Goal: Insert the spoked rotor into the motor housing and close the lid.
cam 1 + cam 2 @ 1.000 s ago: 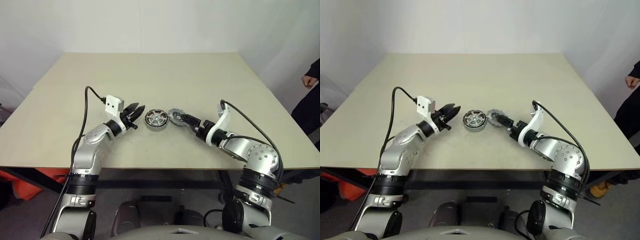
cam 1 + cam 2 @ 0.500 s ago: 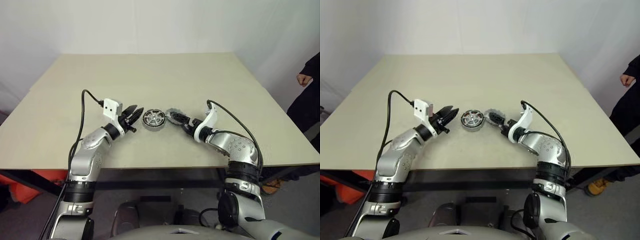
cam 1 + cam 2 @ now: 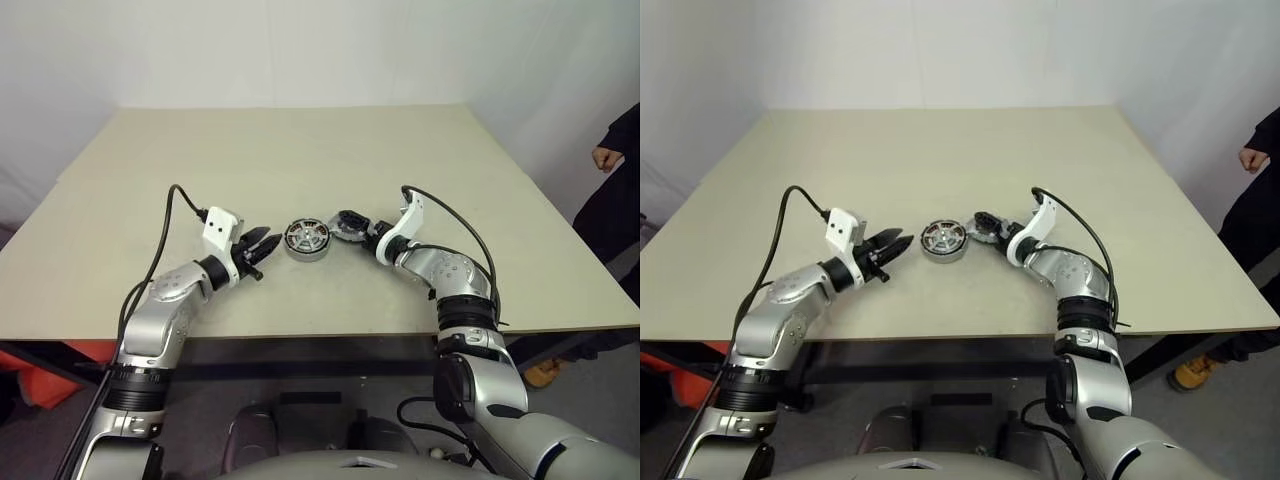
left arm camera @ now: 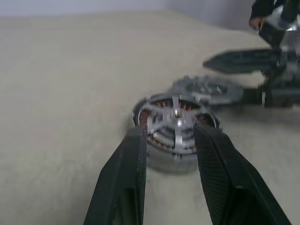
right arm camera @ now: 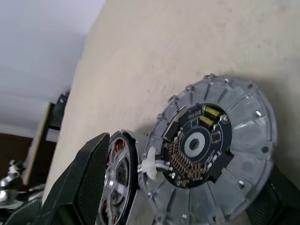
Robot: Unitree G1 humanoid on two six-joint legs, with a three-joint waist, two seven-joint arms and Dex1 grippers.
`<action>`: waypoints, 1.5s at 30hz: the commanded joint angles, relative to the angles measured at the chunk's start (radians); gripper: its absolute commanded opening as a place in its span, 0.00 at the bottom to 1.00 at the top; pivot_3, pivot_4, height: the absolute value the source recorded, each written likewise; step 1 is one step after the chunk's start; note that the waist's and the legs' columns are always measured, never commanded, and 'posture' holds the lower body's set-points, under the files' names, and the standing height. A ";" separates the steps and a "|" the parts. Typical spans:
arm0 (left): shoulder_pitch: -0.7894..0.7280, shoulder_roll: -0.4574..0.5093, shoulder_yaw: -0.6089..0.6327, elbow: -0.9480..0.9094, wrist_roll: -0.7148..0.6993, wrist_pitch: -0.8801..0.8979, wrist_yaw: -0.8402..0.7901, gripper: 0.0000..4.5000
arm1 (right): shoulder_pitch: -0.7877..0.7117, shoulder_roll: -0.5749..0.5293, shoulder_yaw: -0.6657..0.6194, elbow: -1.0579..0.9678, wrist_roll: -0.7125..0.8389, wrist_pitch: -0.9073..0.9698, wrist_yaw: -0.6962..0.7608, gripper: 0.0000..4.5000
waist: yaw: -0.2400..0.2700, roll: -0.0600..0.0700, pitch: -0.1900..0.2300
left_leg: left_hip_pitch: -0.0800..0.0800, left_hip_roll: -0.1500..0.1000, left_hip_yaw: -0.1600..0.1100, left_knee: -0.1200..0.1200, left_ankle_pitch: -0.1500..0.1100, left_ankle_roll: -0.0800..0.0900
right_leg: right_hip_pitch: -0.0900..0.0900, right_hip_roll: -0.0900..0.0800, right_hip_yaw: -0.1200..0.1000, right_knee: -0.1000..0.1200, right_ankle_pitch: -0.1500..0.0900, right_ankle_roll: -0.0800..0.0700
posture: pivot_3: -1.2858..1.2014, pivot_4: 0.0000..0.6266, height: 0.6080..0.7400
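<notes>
Now right end effector (image 3: pixel 350 222), fingers spread wide round the lid (image 5: pixel 213 154), is moving to grip it beside motor housing (image 3: pixel 307 240) w/ spoked rotor (image 4: pixel 174 123) seated; left end effector (image 3: pixel 262 243), half-spread, is waiting nearby; next needs centring.

We have two arms of brushed silver metal with black ringed joints. Each ends in a white plastic wrist block and a gripper of two black tapered fingers: the left gripper (image 3: pixel 262 243) and the right gripper (image 3: pixel 352 224). A black cable loops from each wrist block back along its arm.
</notes>
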 commanded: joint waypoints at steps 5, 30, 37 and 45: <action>0.008 0.017 0.011 -0.039 -0.011 0.000 -0.011 0.37 | -0.063 0.023 0.004 -0.027 0.023 -0.038 0.084 1.00 | -0.001 0.000 0.000 | -0.001 0.000 0.000 0.000 -0.001 0.001 | 0.000 0.000 0.000 0.000 0.002 -0.004 | 0.52 0.00 1.00; 0.018 0.049 0.034 0.012 0.011 -0.035 -0.005 0.37 | -0.017 0.052 0.178 -0.283 0.010 0.009 0.179 1.00 | -0.019 0.000 0.000 | -0.001 0.000 0.000 0.000 -0.002 0.004 | -0.001 0.000 0.000 -0.001 0.002 -0.005 | 0.52 0.00 1.00; 0.023 0.046 0.036 0.021 0.022 -0.045 -0.003 0.37 | 0.010 -0.012 0.392 -0.254 -0.263 -0.316 0.271 1.00 | -0.019 0.000 0.000 | -0.002 0.000 0.000 0.000 -0.002 0.004 | -0.001 0.000 0.000 -0.001 0.002 -0.005 | 0.52 0.00 1.00; 0.017 0.040 0.031 0.026 0.026 -0.055 -0.001 0.37 | -0.019 -0.016 0.479 -0.087 -0.422 -0.552 0.325 1.00 | -0.023 0.000 0.000 | -0.002 0.000 0.000 0.001 -0.003 0.005 | -0.001 0.000 0.000 0.000 0.002 -0.005 | 0.52 0.00 1.00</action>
